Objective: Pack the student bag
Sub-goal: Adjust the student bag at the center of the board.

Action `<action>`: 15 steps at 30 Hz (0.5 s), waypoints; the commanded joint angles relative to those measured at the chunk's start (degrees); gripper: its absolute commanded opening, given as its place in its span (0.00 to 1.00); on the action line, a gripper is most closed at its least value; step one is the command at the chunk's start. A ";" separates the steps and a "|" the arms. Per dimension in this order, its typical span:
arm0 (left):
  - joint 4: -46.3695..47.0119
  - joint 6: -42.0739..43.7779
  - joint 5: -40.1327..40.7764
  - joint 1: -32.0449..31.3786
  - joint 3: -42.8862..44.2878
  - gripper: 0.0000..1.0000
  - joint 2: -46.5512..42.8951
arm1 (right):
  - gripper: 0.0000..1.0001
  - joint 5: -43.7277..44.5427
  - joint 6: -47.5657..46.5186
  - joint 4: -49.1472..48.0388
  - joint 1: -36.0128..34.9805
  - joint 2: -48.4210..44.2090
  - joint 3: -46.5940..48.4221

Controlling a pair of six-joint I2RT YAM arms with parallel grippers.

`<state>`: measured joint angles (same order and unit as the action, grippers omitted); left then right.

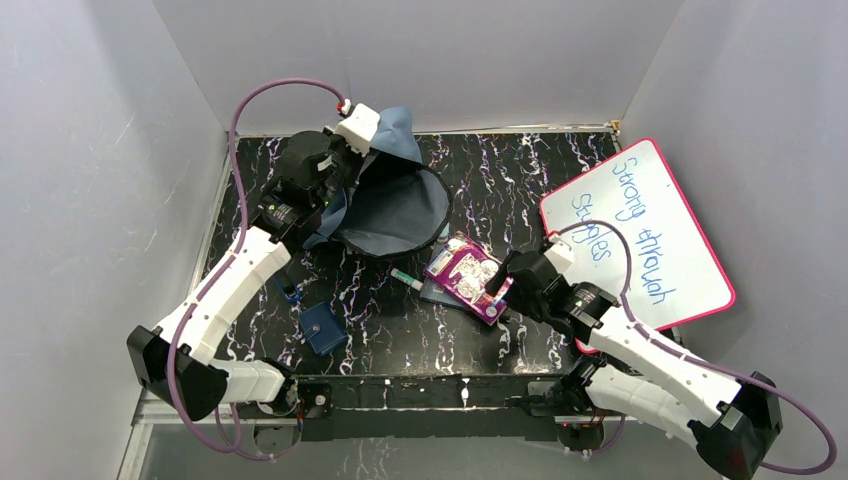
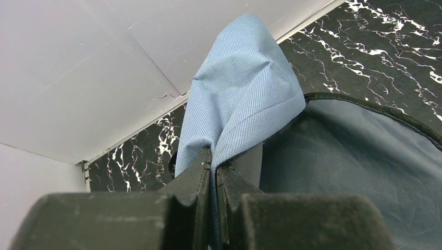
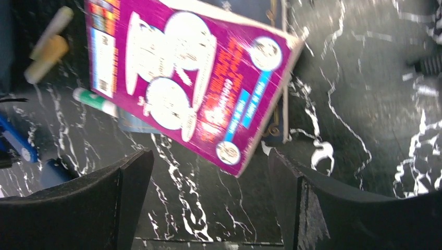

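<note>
Overhead view of a black marble-patterned table with two robot arms reaching in from the six o'clock edge. A large slate-blue fabric backpack sits at about eleven o'clock on the table, its dark-lined mouth gaping toward the centre. The left end effector is pressed together on a fold of the backpack's upper rim, pinching the cloth and holding it up so the opening stands wide.

Near the table's centre lies a magenta paperback book, its long axis running from ten o'clock to four o'clock. The right end effector sits at the book's four o'clock end with its fingers spread wide. The book's near corner shows between them with a gap on either side, so nothing is gripped.

From that book, the backpack's mouth lies at roughly ten o'clock, close to in line with the book's length. The right arm is much the nearer to the book, and the left is occupied with the rim. The next move likely calls for the right arm to close on that near end and carry the book toward ten o'clock.
</note>
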<state>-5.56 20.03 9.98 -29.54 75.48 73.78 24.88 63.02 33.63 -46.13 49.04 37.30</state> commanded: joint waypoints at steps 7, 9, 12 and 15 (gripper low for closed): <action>1.79 -1.49 -0.68 -0.17 -0.65 0.00 -0.85 | 0.92 -8.36 14.49 -5.28 0.13 -7.81 -13.43; 1.70 -1.49 -0.83 -0.17 -0.76 0.00 -0.92 | 0.93 -8.93 16.17 -9.83 0.08 -9.69 -17.07; 1.69 -1.40 -0.91 -0.17 -0.79 0.00 -0.92 | 0.93 -9.09 19.61 -13.37 0.08 -11.45 -20.30; 1.74 -1.40 -1.17 -0.17 -0.77 0.00 -0.83 | 0.93 -8.93 21.92 -18.29 0.15 -13.02 -23.49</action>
<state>-5.52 19.25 9.41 -29.54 74.85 73.78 16.12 79.55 25.21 -46.13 38.02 16.58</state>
